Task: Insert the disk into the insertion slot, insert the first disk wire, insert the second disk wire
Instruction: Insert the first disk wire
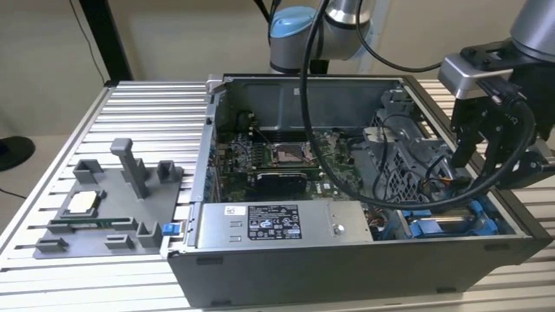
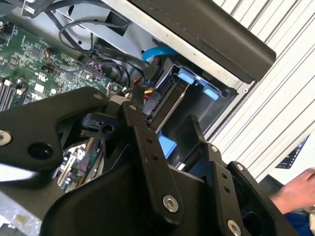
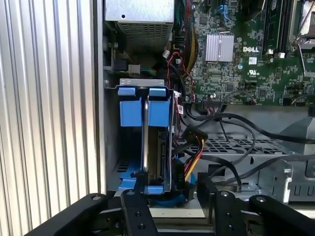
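Exterior view puts your arm (image 1: 537, 26) over the open computer case (image 1: 347, 273) at that view's right end, wrist pointing down, with the gripper (image 1: 481, 159) hanging just above the drive corner. In the first wrist view the disk (image 3: 156, 147) stands on edge, seated in the insertion slot (image 3: 112, 147), so I judge the wires are the work in hand. Keep your fingers (image 3: 135, 214) square to the black connector (image 3: 193, 135) beside the disk and press straight, never skewed; the claw is spread apart, holding nothing.

Exterior view: high, farther off, looking down into open grey metal computer case (image 1: 347, 276).
Both wrist views: close, sharing case's grey blue-tabbed drive bay (image 3: 140, 82) (image 2: 197, 105).
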You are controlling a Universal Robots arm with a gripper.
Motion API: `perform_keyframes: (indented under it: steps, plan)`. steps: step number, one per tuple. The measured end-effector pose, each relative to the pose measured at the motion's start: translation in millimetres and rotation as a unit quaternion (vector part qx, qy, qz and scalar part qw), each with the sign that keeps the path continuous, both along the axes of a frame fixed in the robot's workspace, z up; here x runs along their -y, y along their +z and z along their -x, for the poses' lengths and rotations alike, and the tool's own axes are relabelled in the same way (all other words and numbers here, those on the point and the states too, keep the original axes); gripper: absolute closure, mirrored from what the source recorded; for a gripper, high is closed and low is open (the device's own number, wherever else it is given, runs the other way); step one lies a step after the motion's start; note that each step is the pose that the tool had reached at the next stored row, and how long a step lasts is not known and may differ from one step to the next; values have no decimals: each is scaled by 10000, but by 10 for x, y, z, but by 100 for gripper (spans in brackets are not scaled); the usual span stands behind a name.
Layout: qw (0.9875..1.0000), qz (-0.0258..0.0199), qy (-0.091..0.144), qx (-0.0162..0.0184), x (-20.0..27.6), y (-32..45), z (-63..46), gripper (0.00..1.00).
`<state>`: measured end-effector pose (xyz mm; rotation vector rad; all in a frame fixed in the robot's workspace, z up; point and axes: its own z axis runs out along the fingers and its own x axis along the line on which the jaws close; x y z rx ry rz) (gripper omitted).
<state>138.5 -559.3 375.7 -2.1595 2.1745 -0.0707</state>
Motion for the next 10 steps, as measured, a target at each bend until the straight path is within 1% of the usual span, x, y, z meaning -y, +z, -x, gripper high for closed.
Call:
perform_keyframes:
  steps: [2,5,6,10]
  plan:
    - [10000,1,0,36,-16,-16,28,0]
    - [10000,23,0,53,-29,-39,59,0]
    - [10000,31,0,64,-33,-51,63,0]
    - [9999,60,1,129,-62,-92,67,0]
